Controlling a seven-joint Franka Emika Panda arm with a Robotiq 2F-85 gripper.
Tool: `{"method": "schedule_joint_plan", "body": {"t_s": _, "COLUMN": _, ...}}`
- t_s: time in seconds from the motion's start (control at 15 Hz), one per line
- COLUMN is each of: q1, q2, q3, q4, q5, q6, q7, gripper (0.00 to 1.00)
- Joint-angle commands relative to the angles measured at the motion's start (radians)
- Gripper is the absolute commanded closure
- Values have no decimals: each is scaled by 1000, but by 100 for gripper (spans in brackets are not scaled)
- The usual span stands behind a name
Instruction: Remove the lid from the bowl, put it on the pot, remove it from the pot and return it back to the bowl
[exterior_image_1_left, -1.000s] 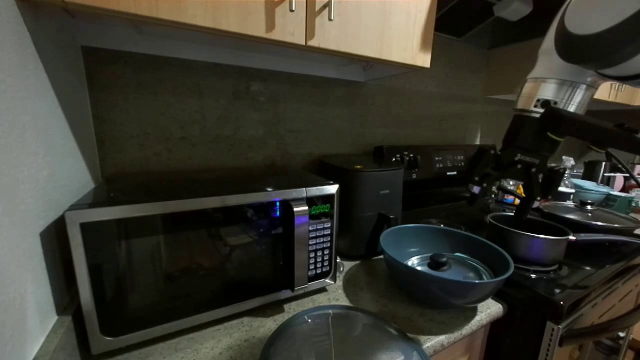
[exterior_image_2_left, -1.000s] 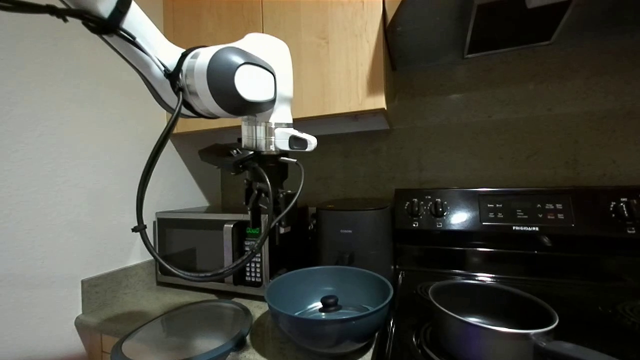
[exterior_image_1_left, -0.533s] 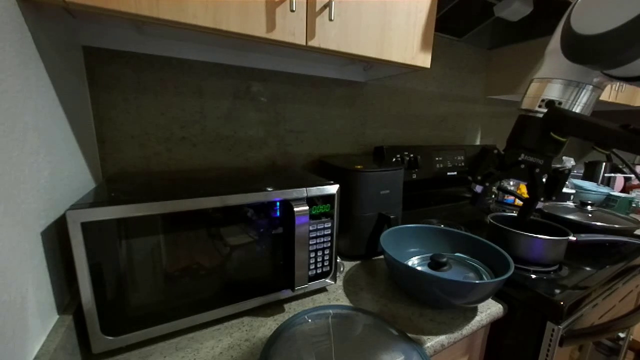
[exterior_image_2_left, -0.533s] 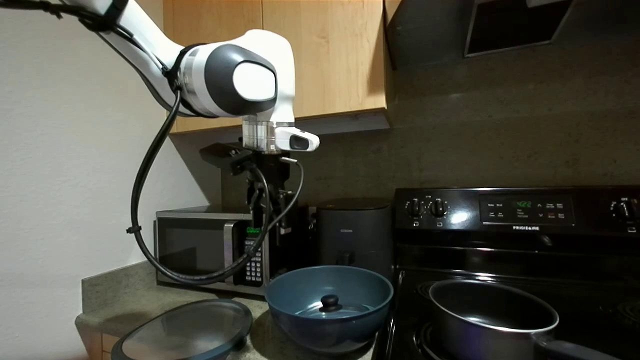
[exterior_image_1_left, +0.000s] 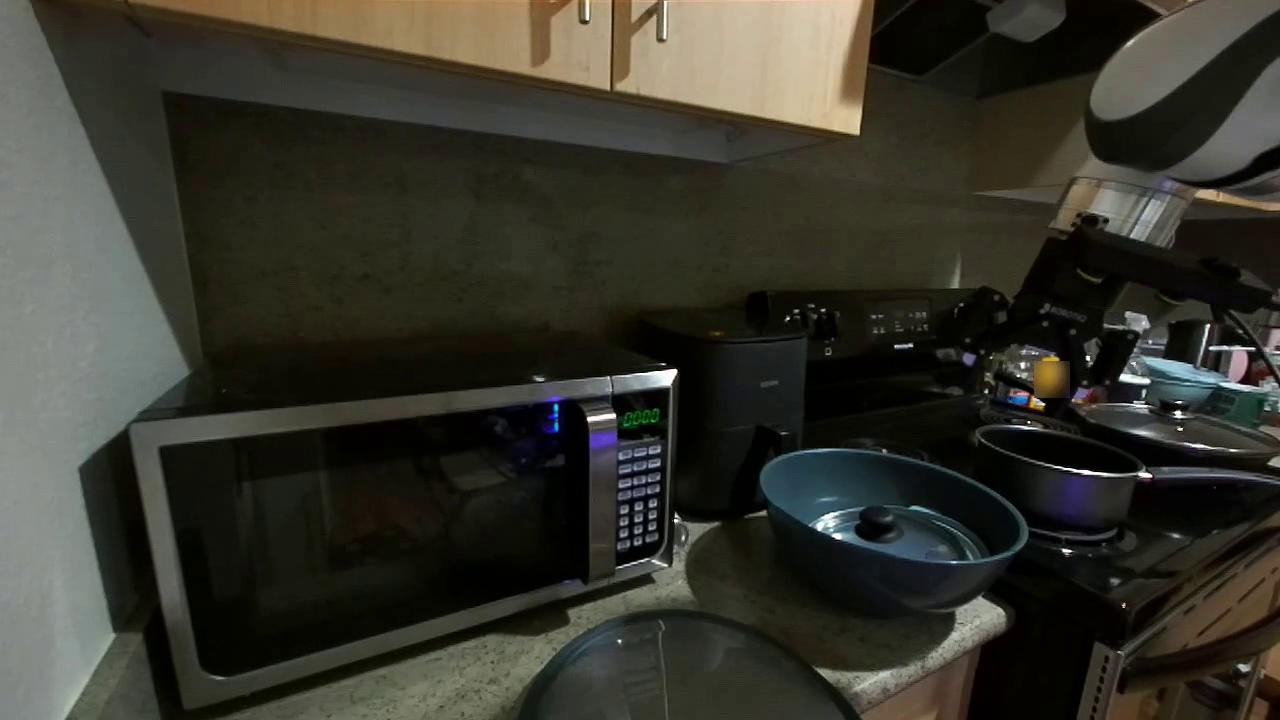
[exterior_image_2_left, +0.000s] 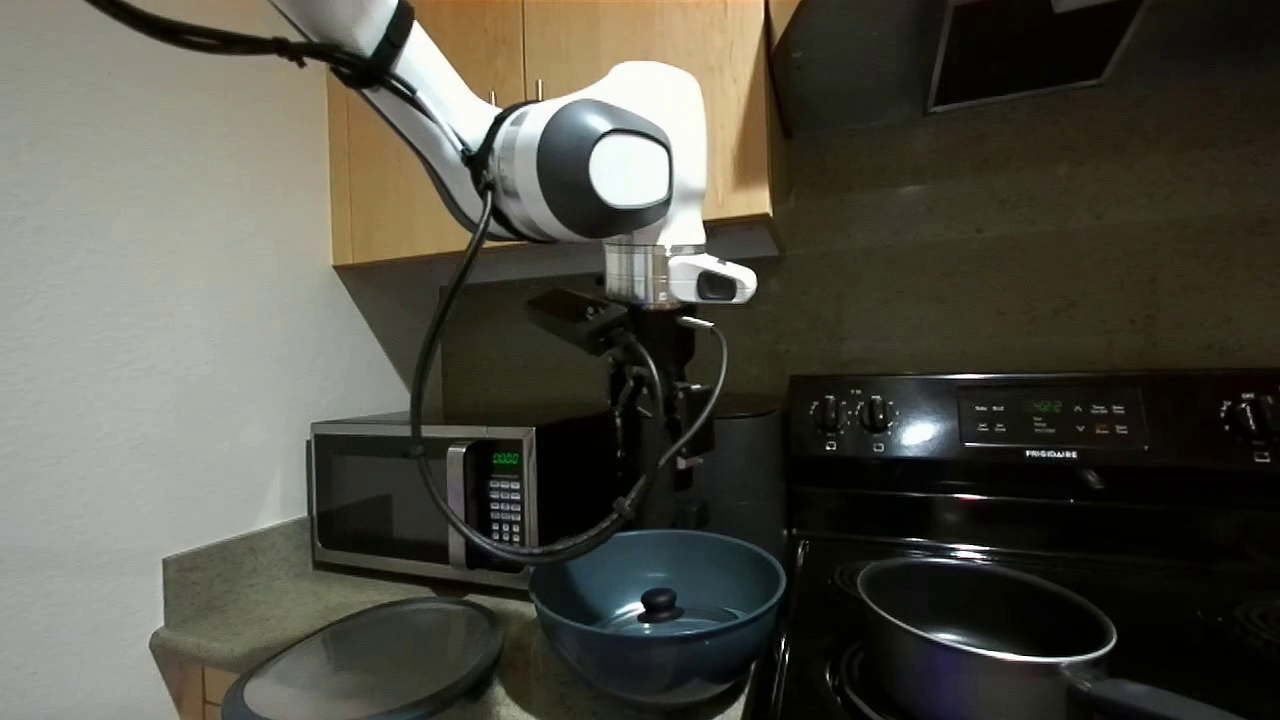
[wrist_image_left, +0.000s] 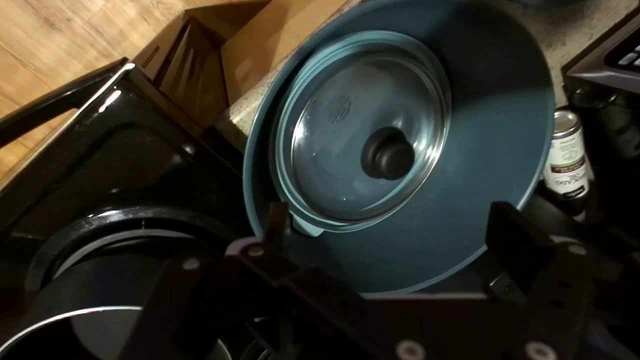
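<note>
The lid (wrist_image_left: 345, 135) sits inside the blue bowl (wrist_image_left: 495, 150), toward one side, its black knob (wrist_image_left: 389, 155) facing up. The bowl rests on the counter (exterior_image_2_left: 260, 600) beside the stove (exterior_image_2_left: 1190, 560). The pincer (wrist_image_left: 390, 217) hangs higher than the bowl, spread wide and holding nothing. The pot (exterior_image_1_left: 1075, 495) stands on the stove, its handle (exterior_image_1_left: 1205, 477) turned away from the bowl. A large grey cover (exterior_image_2_left: 370, 655) is on the counter near the bowl, with the microwave (exterior_image_2_left: 390, 500) behind it.

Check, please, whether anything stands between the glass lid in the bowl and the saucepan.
Yes: the glass lid sits inside the blue bowl, whose wall stands between it and the saucepan. Nothing else visible rises between them.
</note>
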Motion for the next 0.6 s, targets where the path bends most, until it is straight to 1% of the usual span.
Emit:
{"method": "schedule_joint_plan", "body": {"t_s": 0.0, "q1": -17, "q2": 25, "q3": 4, "q4": 18, "q5": 5, "q6": -3, "q7": -8, "gripper": 0}}
{"method": "schedule_joint_plan", "body": {"t_s": 0.27, "q1": -15, "q2": 52, "q3": 5, "q4": 36, "q5": 4, "q6": -3, "q7": -7, "gripper": 0}}
{"method": "schedule_joint_plan", "body": {"t_s": 0.4, "q1": -17, "q2": 128, "q3": 2, "q4": 75, "q5": 9, "q6": 46, "q7": -1, "gripper": 0}}
{"method": "schedule_joint_plan", "body": {"t_s": 0.53, "q1": -11, "q2": 210, "q3": -13, "q4": 124, "q5": 31, "q6": 75, "q7": -31, "gripper": 0}}
